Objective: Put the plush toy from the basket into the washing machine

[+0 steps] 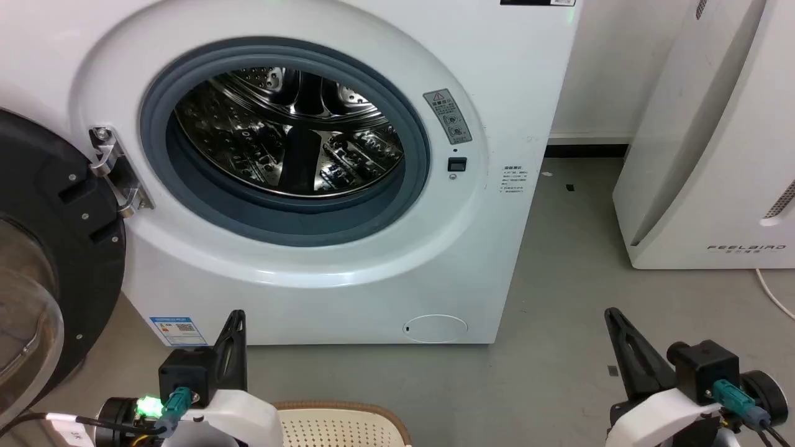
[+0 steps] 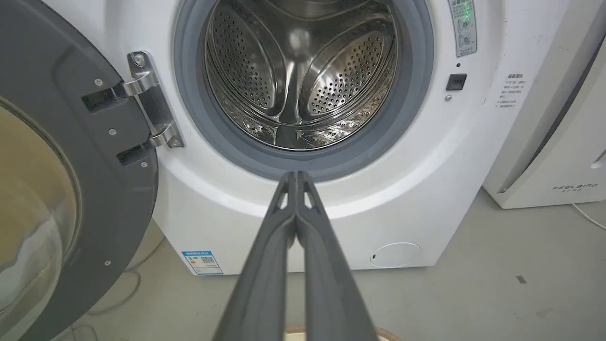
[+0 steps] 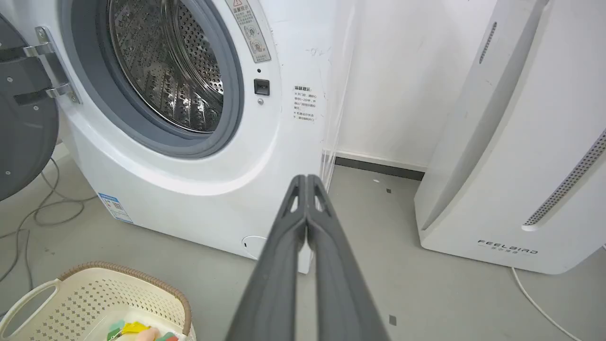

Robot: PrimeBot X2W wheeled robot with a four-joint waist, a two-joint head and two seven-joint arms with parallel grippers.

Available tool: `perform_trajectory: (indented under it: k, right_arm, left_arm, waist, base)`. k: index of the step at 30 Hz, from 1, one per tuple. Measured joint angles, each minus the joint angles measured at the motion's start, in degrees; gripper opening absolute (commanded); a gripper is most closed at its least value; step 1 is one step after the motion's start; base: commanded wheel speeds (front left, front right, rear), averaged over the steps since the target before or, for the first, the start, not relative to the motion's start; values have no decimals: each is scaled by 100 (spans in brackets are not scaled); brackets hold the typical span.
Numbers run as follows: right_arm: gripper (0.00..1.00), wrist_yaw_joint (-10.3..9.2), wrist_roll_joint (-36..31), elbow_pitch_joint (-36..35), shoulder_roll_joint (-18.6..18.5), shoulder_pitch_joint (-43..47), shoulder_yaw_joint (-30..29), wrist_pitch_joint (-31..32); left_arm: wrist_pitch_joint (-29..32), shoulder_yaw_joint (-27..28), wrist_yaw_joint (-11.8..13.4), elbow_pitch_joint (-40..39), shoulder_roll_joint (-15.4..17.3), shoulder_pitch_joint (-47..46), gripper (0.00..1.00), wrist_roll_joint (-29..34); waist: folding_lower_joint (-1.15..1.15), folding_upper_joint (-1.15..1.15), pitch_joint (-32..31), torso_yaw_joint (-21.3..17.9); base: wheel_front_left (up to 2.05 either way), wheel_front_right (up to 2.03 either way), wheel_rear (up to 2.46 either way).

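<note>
From the head we see the washing machine [image 1: 348,267], its door [image 1: 56,248] swung open to the left, and the basket [image 1: 335,428] between our left gripper [image 1: 236,323] and right gripper [image 1: 615,320]. Our left wrist shows those fingers pressed together, gripping nothing, before the porthole. Our right wrist shows the same, and the plush toy [image 3: 144,334] lying in the basket.

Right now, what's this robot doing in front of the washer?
A two-armed robot faces the washing machine, whose door hangs wide open on the left, showing the steel drum. Its left gripper and right gripper are both shut and hold nothing. The plush toy lies in the basket on the floor by the robot, untouched, so moving it into the washer has not yet begun.
</note>
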Motion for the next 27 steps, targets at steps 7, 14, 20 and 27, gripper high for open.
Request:
perform_trajectory:
  k: [7,14,20,27]
  right_arm:
    - [100,0,3,-1,0,3,0,0]
    - [100,0,25,-7,0,6,-18,-35]
    - [100,0,65,-19,0,10,-62,-109]
    - [100,0,67,-52,0,11,-127,-180]
  left_arm:
    - [0,-8,7,4,0,4,100,0]
    - [-45,-70,15,19,0,5,100,-3]
    - [-111,-127,35,73,0,5,100,-40]
    - [-191,-230,60,255,-1,4,100,-102]
  waist:
    - [0,0,0,0]
    - [0,0,10,-3]
    - [0,0,39,-13]
    - [0,0,118,-42]
  base:
    - [0,0,0]
    - [0,0,0]
    - [0,0,0]
    - [0,0,0]
